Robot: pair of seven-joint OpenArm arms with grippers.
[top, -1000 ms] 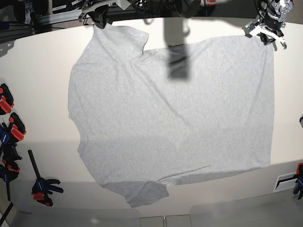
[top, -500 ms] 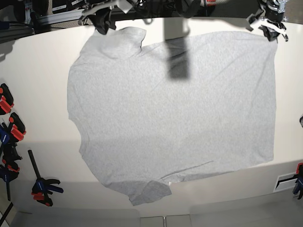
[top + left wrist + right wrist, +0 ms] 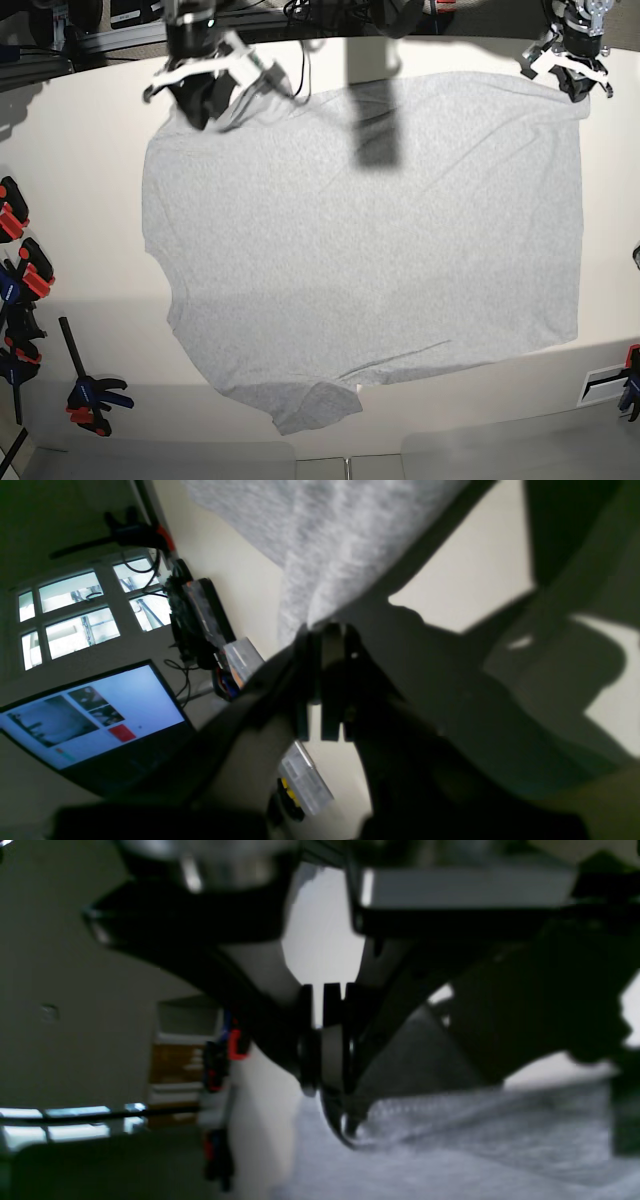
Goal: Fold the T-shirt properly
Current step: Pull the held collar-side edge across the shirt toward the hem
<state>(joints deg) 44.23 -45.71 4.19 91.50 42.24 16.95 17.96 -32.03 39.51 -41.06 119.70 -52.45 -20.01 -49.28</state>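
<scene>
The large light heather-grey short-sleeved cotton T-shirt (image 3: 360, 250) lies spread flat, plain side up, over most of the cream-white table (image 3: 80, 200), with one sleeve reaching toward the near edge in the base view. A dark rectangular shadow (image 3: 375, 120) falls across the cloth near its far edge.

My left gripper (image 3: 572, 62) sits at the far corner of the shirt on the base view's right. Its jaws are pressed together on the fabric: my left wrist camera shows the grey cloth (image 3: 325, 555) running straight into the tips of my black fingers (image 3: 332, 645), with no gap between them.

My right gripper (image 3: 205, 88) is at the other far corner, on the base view's left, over the sleeve. Its jaws are also closed. My right wrist camera is blurred, but the black fingertips (image 3: 340, 1120) appear to pinch a raised ridge of the grey fabric (image 3: 450, 1140), which lifts a little off the table there.

Along the table's left edge in the base view lie several black-and-orange bar clamps (image 3: 30, 270), well apart from the shirt, and another clamp (image 3: 90, 390) rests near the front corner. My left wrist camera also catches a lit laptop screen (image 3: 90, 715) off the table.
</scene>
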